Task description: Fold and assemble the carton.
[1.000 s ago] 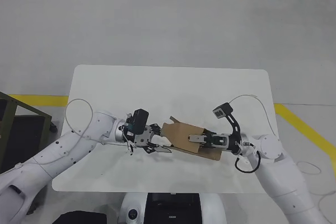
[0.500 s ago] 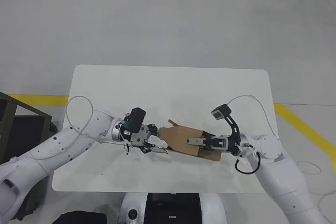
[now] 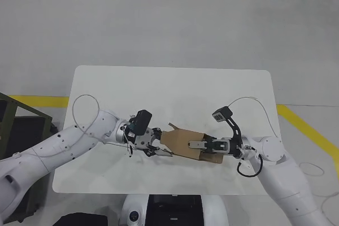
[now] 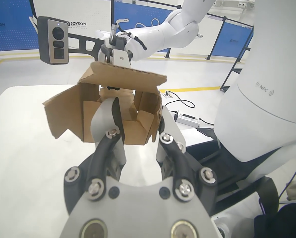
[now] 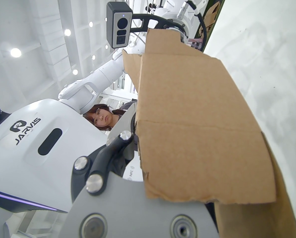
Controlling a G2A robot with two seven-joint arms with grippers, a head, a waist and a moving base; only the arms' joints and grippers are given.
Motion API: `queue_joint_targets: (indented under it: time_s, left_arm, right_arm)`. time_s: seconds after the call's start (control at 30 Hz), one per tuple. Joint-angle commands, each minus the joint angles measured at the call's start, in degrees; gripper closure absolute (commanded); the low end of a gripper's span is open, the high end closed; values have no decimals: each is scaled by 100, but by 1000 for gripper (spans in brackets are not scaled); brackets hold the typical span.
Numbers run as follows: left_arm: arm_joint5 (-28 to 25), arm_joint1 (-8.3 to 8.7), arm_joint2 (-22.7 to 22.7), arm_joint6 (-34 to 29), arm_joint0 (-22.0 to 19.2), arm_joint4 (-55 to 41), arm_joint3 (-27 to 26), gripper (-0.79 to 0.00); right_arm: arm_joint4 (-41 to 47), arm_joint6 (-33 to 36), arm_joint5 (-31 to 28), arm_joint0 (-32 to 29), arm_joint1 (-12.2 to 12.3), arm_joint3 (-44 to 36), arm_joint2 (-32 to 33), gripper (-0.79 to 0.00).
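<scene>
While right fingers (image 5: 124, 125) pinch the carton (image 3: 181, 140) wall, left fingers (image 4: 103, 117) spread at its open end

Carton (image 5: 200, 125) held at the right gripper (image 5: 143, 118), one finger (image 5: 124, 122) laid against its side wall, the other hidden by cardboard, white bench (image 5: 267, 45) behind it, wrist camera (image 5: 119, 27) of the left arm (image 5: 93, 82) seen past it.

Carton (image 4: 128, 80): brown corrugated cardboard, matt, slightly rough, fluting exposed along cut edges. Bench (image 4: 26, 162): white top, smooth, low sheen.
</scene>
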Motion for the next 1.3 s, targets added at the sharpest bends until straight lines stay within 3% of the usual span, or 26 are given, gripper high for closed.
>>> queue_joint_targets:
  time_s: [0.0, 0.53, 0.9, 1.1, 1.27]
  left_arm:
    - [0, -12, 87, 4, -63, -16, -6, -311]
    - [0, -69, 282, 76, -196, -191, 102, -256]
    - [0, -67, 282, 76, -220, -288, 158, -277]
    - [0, -67, 223, -8, -210, -194, 131, -296]
    - [72, -69, 22, -273, -96, -222, 78, -249]
  right_arm:
    - [14, 6, -3, 0, 2, 1, -4, 0]
    - [123, 98, -35, -37, 24, -74, -15, 0]
    - [136, 95, -51, -74, 42, -115, -9, 0]
    - [149, 67, -57, -81, 48, -107, -9, 0]
    - [123, 27, -61, -71, 50, -102, -21, 0]
